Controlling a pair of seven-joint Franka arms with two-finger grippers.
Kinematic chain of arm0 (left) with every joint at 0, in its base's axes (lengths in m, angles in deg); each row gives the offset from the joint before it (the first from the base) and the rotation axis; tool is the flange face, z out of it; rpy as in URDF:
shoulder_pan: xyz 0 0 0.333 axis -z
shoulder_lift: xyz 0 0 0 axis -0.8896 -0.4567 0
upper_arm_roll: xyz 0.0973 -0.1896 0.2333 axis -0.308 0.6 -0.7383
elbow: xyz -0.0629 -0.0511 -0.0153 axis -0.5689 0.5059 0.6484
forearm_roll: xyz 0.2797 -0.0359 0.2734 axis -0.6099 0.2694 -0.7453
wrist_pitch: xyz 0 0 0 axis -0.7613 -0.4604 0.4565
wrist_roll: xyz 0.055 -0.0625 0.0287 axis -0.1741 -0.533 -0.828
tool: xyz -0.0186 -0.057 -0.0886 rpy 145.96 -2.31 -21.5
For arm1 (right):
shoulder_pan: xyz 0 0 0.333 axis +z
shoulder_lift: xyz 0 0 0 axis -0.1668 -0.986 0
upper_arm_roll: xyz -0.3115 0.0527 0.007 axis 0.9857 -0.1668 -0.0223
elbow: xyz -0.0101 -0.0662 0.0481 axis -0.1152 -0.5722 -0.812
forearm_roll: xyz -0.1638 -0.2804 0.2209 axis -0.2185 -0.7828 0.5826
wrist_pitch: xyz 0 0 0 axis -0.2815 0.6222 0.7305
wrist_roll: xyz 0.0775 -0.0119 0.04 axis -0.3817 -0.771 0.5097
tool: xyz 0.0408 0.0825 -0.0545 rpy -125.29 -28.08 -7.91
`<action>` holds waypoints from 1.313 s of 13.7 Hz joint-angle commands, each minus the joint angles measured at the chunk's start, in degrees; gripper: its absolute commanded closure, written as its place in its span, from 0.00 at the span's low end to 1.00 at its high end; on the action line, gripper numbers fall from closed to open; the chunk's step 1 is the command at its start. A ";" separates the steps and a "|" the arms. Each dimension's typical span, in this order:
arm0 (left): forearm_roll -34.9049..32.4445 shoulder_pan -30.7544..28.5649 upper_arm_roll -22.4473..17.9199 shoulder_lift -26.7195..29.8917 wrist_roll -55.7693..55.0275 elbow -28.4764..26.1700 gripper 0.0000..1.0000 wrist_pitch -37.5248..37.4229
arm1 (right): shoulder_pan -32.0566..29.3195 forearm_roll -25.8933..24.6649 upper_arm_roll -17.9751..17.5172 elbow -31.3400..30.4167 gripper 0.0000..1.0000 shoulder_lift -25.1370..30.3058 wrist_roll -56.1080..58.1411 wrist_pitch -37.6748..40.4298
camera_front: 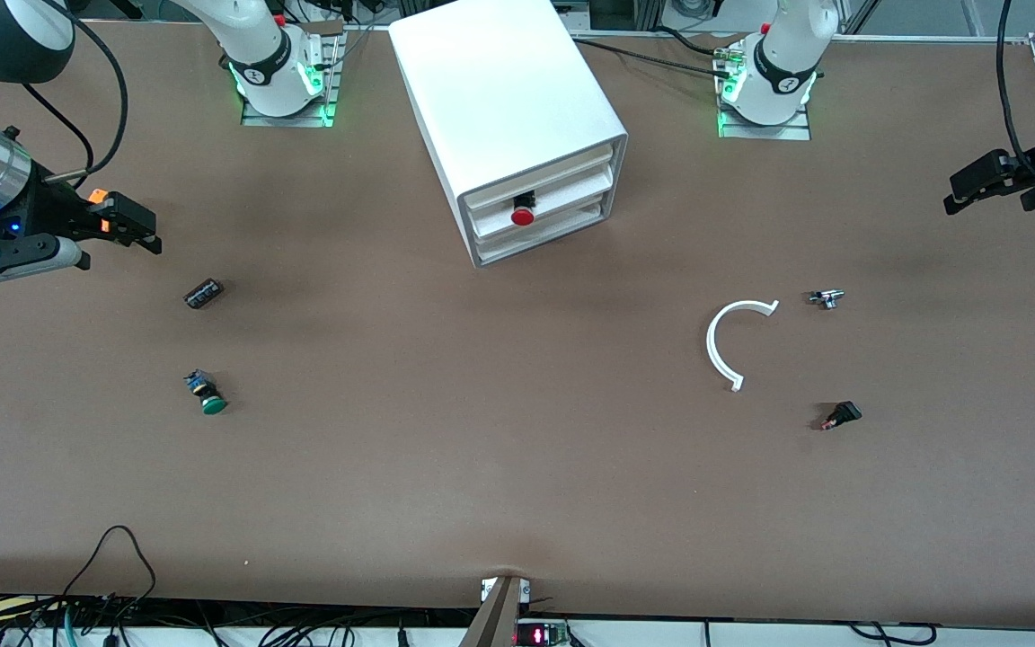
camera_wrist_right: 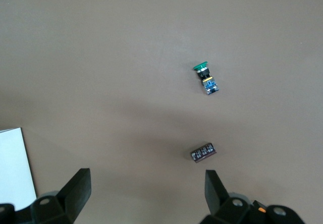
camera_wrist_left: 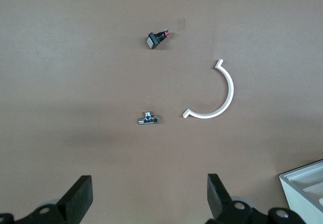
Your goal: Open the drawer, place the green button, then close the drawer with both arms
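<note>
The white cabinet [camera_front: 499,99] stands at the back middle of the table, its three drawers [camera_front: 571,193] facing the front camera. The green-capped button [camera_front: 206,395] lies on its side on the table toward the right arm's end; it also shows in the right wrist view [camera_wrist_right: 206,77]. My right gripper [camera_front: 145,229] is open and empty, up over the table near that end, its fingers wide apart [camera_wrist_right: 147,181]. My left gripper [camera_front: 956,193] is open and empty over the left arm's end of the table [camera_wrist_left: 150,183].
A red-capped button [camera_front: 522,216] sits at the middle drawer's front. A dark cylinder [camera_front: 203,294] lies farther from the camera than the green button. Toward the left arm's end lie a white C-shaped piece [camera_front: 726,346], a small metal part [camera_front: 826,298] and a black red-tipped switch [camera_front: 841,416].
</note>
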 commanded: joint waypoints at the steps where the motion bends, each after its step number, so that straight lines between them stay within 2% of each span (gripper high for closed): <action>1: -0.16 -0.07 -0.03 0.62 1.21 0.09 0.00 -0.12 | -0.04 -0.81 -0.17 1.11 0.00 -0.50 -0.95 0.44; 8: 0.45 0.37 0.76 -0.61 0.16 2.11 0.00 -4.51 | 0.14 -0.28 -0.26 1.20 0.00 -0.85 -0.69 0.35; 12: 3.16 1.16 1.11 -4.56 0.86 2.20 0.00 -6.89 | 0.14 -0.28 -0.26 1.20 0.00 -0.85 -0.60 0.35; 14: 3.53 1.25 4.26 -8.41 1.30 1.93 0.00 -9.07 | 0.14 -0.28 -0.26 1.11 0.00 -0.85 -0.60 0.44; 16: 6.94 1.34 5.15 -11.58 1.30 1.67 0.00 -9.61 | 0.14 -0.20 -0.26 1.20 0.00 -0.94 -0.95 0.35; 18: 14.48 1.07 5.16 -14.31 1.30 1.93 0.00 -9.36 | -0.04 -0.11 -0.26 1.20 0.00 -0.94 -1.04 0.35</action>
